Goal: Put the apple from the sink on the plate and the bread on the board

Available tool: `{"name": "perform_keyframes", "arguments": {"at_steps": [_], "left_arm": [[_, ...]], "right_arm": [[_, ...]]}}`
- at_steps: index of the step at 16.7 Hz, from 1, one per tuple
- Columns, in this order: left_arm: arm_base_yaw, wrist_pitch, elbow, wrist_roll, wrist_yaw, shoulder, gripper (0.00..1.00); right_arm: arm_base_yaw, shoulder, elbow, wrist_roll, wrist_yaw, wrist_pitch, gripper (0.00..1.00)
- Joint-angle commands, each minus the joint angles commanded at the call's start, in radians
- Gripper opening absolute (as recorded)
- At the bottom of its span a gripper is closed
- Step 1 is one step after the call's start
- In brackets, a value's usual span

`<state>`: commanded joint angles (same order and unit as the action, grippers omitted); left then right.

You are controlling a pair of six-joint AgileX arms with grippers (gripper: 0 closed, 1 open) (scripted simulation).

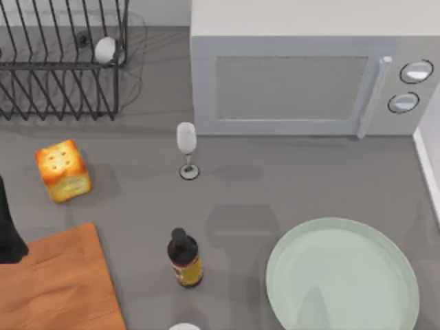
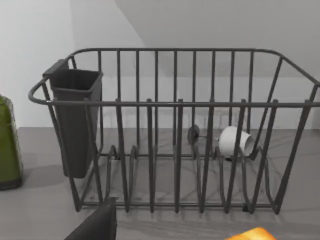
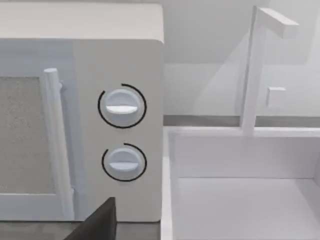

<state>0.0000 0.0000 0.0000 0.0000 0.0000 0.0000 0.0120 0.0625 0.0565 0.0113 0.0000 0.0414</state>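
While resting on grey surface [image 1: 289, 185]: golden-yellow toasted bread cube [image 1: 63, 171] just beyond orange-brown wooden board [image 1: 55, 289]; pale mint-green round plate [image 1: 342, 276] bare. End effector states: cannot tell.

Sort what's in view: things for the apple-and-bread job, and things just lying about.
For the job: bread, board, plate, sink.

Lying about: microwave, dish rack, wine glass, dark bottle, white cup in the rack, green bottle.

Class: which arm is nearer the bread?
Left. The left arm shows at the table's left edge, just below the bread and over the board. The right wrist view faces the microwave and sink, far to the right.
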Motion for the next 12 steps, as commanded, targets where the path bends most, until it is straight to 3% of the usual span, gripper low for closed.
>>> {"name": "perform_keyframes", "arguments": {"at_steps": [5, 12], "left_arm": [[0.0, 0.0, 0.0, 0.0, 0.0, 0.0, 1.0], [0.0, 0.0, 0.0, 0.0, 0.0, 0.0, 1.0]], "right_arm": [[0.05, 0.314, 0.237, 0.047, 0.0, 0.174, 1.0], [0.15, 1.019, 0.71, 0.142, 0.001, 0.52, 1.0]]}}
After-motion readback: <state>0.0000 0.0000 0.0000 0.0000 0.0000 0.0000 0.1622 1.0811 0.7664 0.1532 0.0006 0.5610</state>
